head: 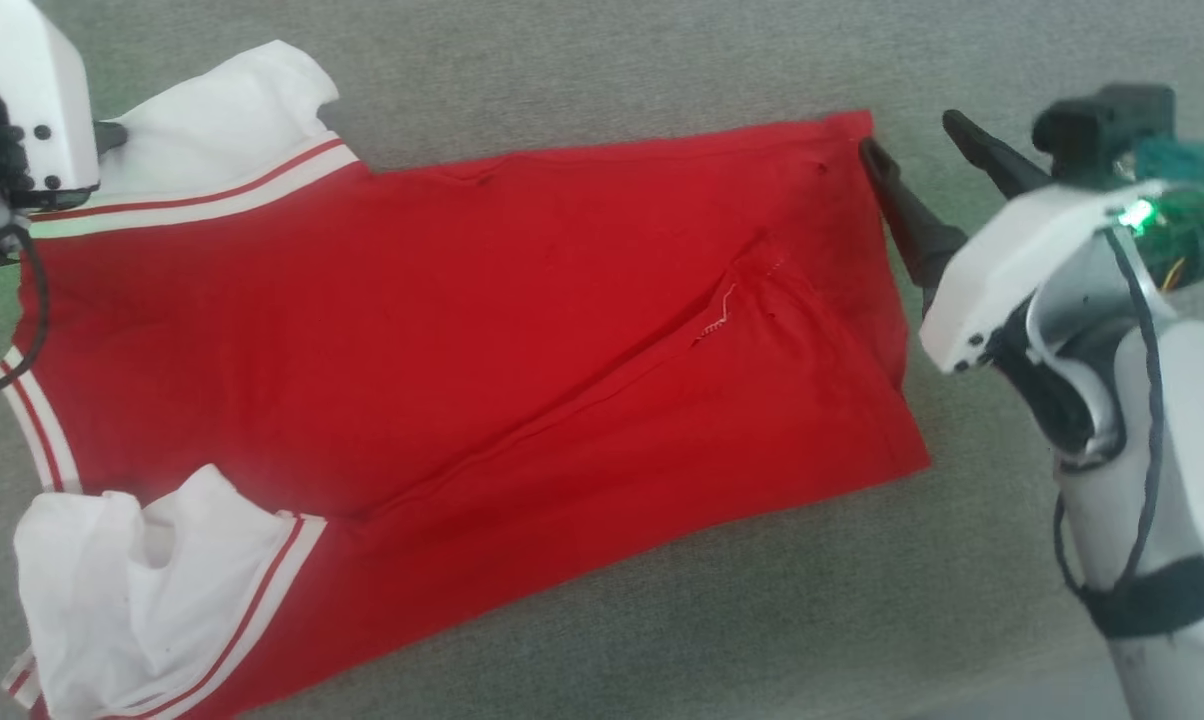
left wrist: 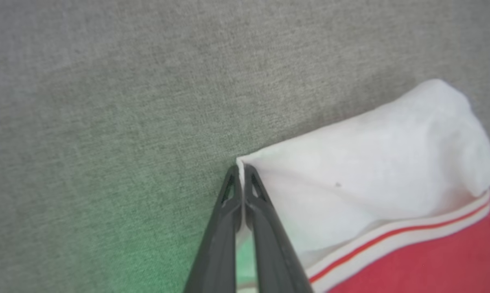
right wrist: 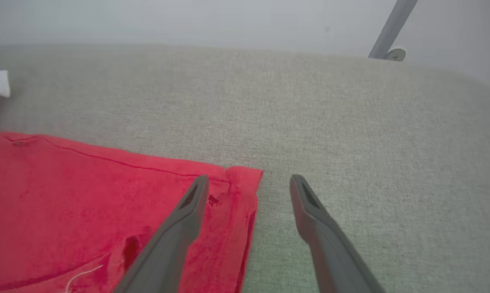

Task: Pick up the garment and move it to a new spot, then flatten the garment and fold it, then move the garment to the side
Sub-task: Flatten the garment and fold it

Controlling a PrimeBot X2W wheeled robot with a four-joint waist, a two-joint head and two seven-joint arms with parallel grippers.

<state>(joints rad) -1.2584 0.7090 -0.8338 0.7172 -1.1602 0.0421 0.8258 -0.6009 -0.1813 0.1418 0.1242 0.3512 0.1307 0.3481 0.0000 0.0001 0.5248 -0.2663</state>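
Now left gripper [left wrist: 241,171] pinches sleeve [left wrist: 351,162] edge; right gripper [right wrist: 249,183], spread, should close on hem corner [right wrist: 237,181] of shirt [head: 462,330], then pull taut.

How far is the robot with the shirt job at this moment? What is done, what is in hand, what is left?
So far: the garment lies spread on the grey surface, with one diagonal crease. In hand: the left gripper is shut on the edge of a white sleeve; the right gripper stands open at the hem corner, gripping nothing. Left: flattening, folding, moving it aside.
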